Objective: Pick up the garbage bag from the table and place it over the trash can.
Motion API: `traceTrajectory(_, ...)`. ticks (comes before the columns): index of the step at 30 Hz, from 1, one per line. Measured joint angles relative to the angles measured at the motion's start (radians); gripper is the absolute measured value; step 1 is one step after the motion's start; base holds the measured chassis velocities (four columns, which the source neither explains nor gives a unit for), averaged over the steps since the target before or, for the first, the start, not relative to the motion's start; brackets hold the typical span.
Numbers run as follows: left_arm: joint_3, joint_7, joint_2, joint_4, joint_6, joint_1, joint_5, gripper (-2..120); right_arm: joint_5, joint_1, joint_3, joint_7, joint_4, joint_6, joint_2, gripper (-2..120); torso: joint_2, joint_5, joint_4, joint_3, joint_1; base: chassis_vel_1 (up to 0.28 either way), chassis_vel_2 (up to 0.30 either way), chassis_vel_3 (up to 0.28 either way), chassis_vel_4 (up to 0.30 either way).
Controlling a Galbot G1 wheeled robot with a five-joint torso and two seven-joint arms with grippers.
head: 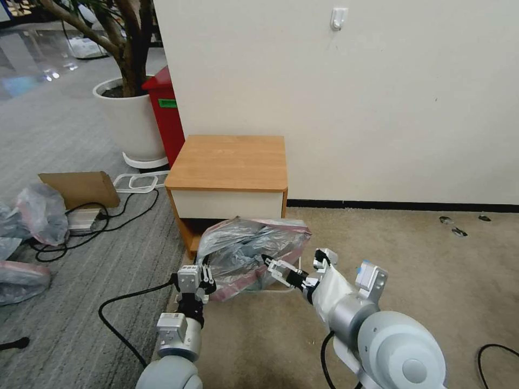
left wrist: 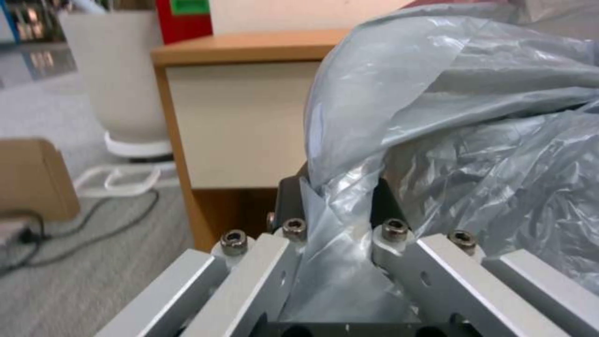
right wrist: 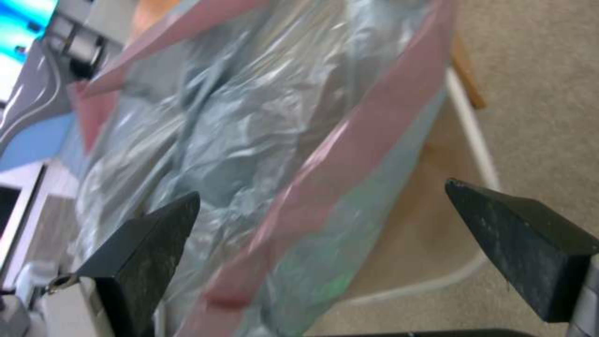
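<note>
One garbage bag (head: 250, 249) sits in front of one table (head: 230, 162). Left of the table stand one white planter (head: 130, 121) and one red bin (head: 165, 113), with one cardboard piece (head: 81, 188) and three pale plastic bundles (head: 40, 212). Two grippers flank the bag.

Counter (head: 227, 162) standing against the wall (head: 351, 97). Garbage bag (head: 248, 254) sitting just before the counter, over the trash can (right wrist: 474, 154). Left gripper (head: 205, 278) touching the bag's left side; right gripper (head: 268, 263) at its right. Planter (head: 130, 121) standing behind-left.
</note>
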Motion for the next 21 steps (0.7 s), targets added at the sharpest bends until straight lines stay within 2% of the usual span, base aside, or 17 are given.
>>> traceTrajectory(4, 0.001, 0.002, -0.002, 0.022, -0.029, -0.01, 0.05, 5, 0.039, 0.004, 0.003, 0.03, -0.007, 0.034, 0.0, 97, 0.0, 0.0, 0.0, 0.0, 0.0, 0.0, 0.0, 0.0, 0.0)
traceTrajectory(6, -0.001, 0.002, -0.003, 0.033, -0.046, -0.015, 0.079, 5, 0.06, 0.004, 0.008, 0.035, -0.011, 0.043, -0.003, 88, 0.0, 0.0, 0.0, 0.0, 0.0, 0.0, 0.0, 0.0, 0.0)
traceTrajectory(8, -0.001, 0.002, -0.003, 0.033, -0.047, -0.015, 0.081, 5, 0.063, 0.004, 0.009, 0.035, -0.013, 0.044, -0.003, 84, 0.0, 0.0, 0.0, 0.0, 0.0, 0.0, 0.0, 0.0, 0.0)
traceTrajectory(11, -0.002, 0.002, -0.003, 0.033, -0.051, -0.015, 0.083, 5, 0.078, 0.006, 0.009, 0.035, -0.021, 0.044, -0.003, 69, 0.0, 0.0, 0.0, 0.0, 0.0, 0.0, 0.0, 0.0, 0.0)
traceTrajectory(13, -0.002, 0.002, -0.003, 0.033, -0.052, -0.015, 0.083, 5, 0.08, 0.007, 0.009, 0.035, -0.023, 0.044, -0.002, 68, 0.0, 0.0, 0.0, 0.0, 0.0, 0.0, 0.0, 0.0, 0.0)
traceTrajectory(16, -0.006, 0.002, -0.003, 0.029, -0.055, -0.015, 0.08, 5, 0.081, 0.002, 0.005, 0.033, -0.029, 0.044, 0.0, 51, 0.0, 0.0, 0.0, 0.0, 0.0, 0.0, 0.0, 0.0, 0.0)
traceTrajectory(17, -0.006, 0.002, -0.003, 0.029, -0.055, -0.015, 0.08, 5, 0.081, 0.002, 0.005, 0.033, -0.029, 0.044, 0.0, 51, 0.0, 0.0, 0.0, 0.0, 0.0, 0.0, 0.0, 0.0, 0.0)
traceTrajectory(20, -0.01, 0.002, -0.003, 0.027, -0.053, -0.016, 0.057, 5, 0.081, -0.011, 0.004, 0.024, -0.018, 0.042, -0.013, 37, 0.0, 0.0001, 0.0, 0.0, 0.0, 0.0, 0.0, 0.0, 0.0)
traceTrajectory(21, -0.01, 0.002, -0.003, 0.027, -0.053, -0.016, 0.057, 5, 0.081, -0.011, 0.004, 0.024, -0.018, 0.042, -0.013, 37, 0.0, 0.0001, 0.0, 0.0, 0.0, 0.0, 0.0, 0.0, 0.0)
